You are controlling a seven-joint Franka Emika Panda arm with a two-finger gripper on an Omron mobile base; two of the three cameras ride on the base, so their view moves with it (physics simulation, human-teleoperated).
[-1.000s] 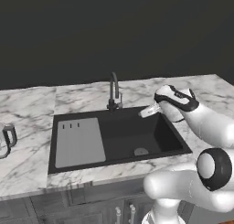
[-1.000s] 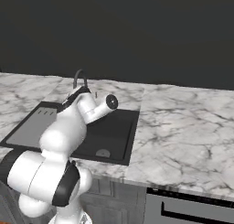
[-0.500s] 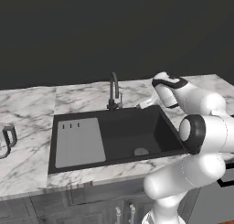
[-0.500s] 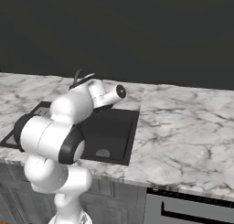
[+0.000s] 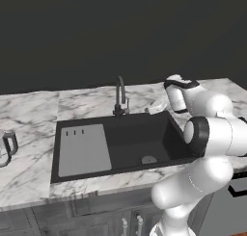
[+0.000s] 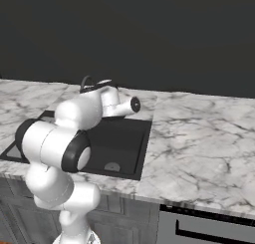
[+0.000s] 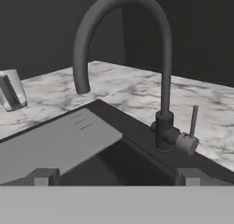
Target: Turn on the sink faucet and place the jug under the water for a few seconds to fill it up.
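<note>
The sink faucet (image 5: 119,93), a slim dark gooseneck, stands behind the black sink (image 5: 130,138). My gripper (image 5: 150,109) hovers just right of it, over the sink's back right corner, and points at it. In the hand view the faucet (image 7: 162,72) arches straight ahead, its thin side lever (image 7: 194,120) upright on the right. The gripper (image 7: 116,177) is open with nothing between its fingertips (image 7: 43,176). The water is out of view; the spout's mouth is dry. The jug (image 5: 5,148) stands upright on the counter far left of the sink, and it is small at the left edge of the hand view (image 7: 11,89).
A grey drainboard panel (image 5: 84,148) covers the sink's left part, with a round drain (image 5: 148,159) at the right. White marble counter (image 6: 199,133) stretches to the right. A dark wall rises behind. My own arm (image 6: 74,123) hides much of the sink (image 6: 119,143) in the right base view.
The arm has folded upward, its elbow rising in front of the sink, while the hand stays beside the faucet and turns toward it. The jaws remain open.
</note>
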